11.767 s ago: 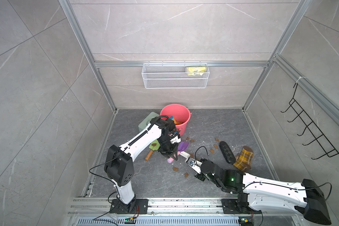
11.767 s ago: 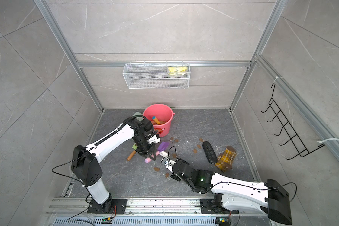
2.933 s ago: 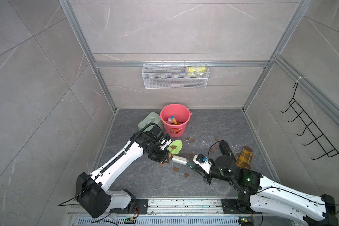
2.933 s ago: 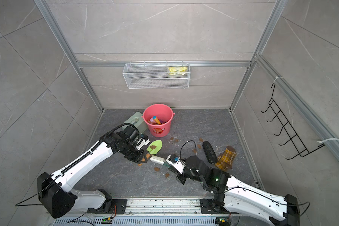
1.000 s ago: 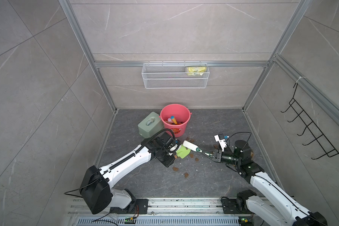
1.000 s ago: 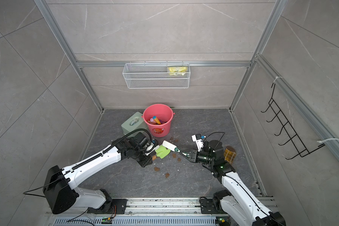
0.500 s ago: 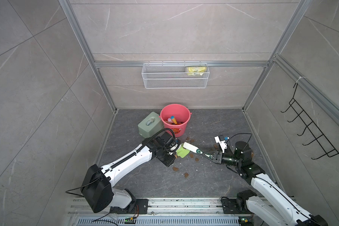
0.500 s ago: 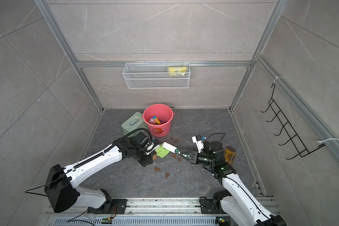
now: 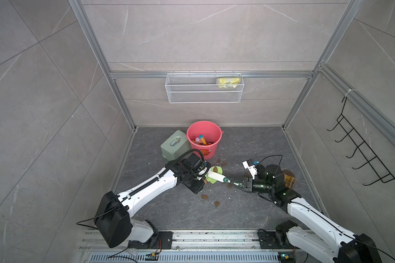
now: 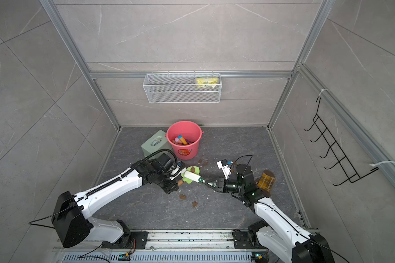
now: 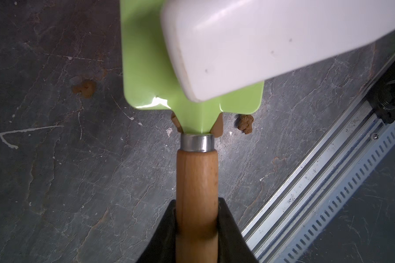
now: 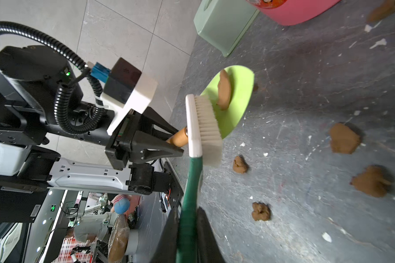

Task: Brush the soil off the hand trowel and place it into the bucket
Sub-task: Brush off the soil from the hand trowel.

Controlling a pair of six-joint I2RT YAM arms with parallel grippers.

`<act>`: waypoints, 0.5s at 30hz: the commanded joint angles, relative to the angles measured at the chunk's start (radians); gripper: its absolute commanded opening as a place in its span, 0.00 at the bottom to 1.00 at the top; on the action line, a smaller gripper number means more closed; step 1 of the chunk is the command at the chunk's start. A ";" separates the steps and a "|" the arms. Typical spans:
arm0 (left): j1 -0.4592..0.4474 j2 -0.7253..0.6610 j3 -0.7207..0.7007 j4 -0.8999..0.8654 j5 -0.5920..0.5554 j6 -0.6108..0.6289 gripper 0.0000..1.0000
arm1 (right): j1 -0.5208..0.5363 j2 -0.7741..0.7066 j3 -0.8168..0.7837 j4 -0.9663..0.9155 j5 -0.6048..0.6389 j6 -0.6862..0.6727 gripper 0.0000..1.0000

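- Aluminium rail crosses the bottom of the frame in both top views and carries the two arm bases. Beyond it a broad strip of grey floor lies bare up to the grippers.
- At that strip's far edge, centre frame, two lumps of soil sit near each other.
- Centre frame, the left gripper is clamped on the wooden handle of the one hand trowel. The lime blade is low over the floor, with one brown lump on it.
- From the right of the frame, the right gripper is closed on the green handle of the one brush. Its white head lies across the blade, bristles turned to it, just beside that lump.
- In the right wrist view four loose lumps lie on the floor beyond the brush; others are cut by the frame edge.
- Just beyond the left gripper stands the one coral-pink bucket, upright, with coloured toy pieces inside. The trowel is outside it. One sage-green tissue box sits just beside the bucket, on its left in the frame.
- Right of the bucket the floor is open to the right wall, apart from scattered lumps, a dark oblong item and a yellow-brown plaid one.
- On the back wall hangs one wire basket holding one yellow packet.
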 commanded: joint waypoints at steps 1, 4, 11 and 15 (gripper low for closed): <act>0.004 -0.030 0.028 0.023 0.015 0.003 0.00 | -0.059 0.008 0.030 -0.013 0.027 -0.033 0.00; 0.005 -0.037 0.020 0.022 0.000 -0.002 0.00 | -0.118 -0.003 0.045 -0.022 0.009 -0.031 0.00; 0.026 -0.031 0.012 0.016 -0.016 -0.011 0.00 | -0.187 -0.066 0.071 -0.105 -0.019 -0.066 0.00; 0.044 -0.025 0.010 0.012 -0.013 -0.013 0.00 | -0.187 -0.115 0.080 -0.142 -0.010 -0.094 0.00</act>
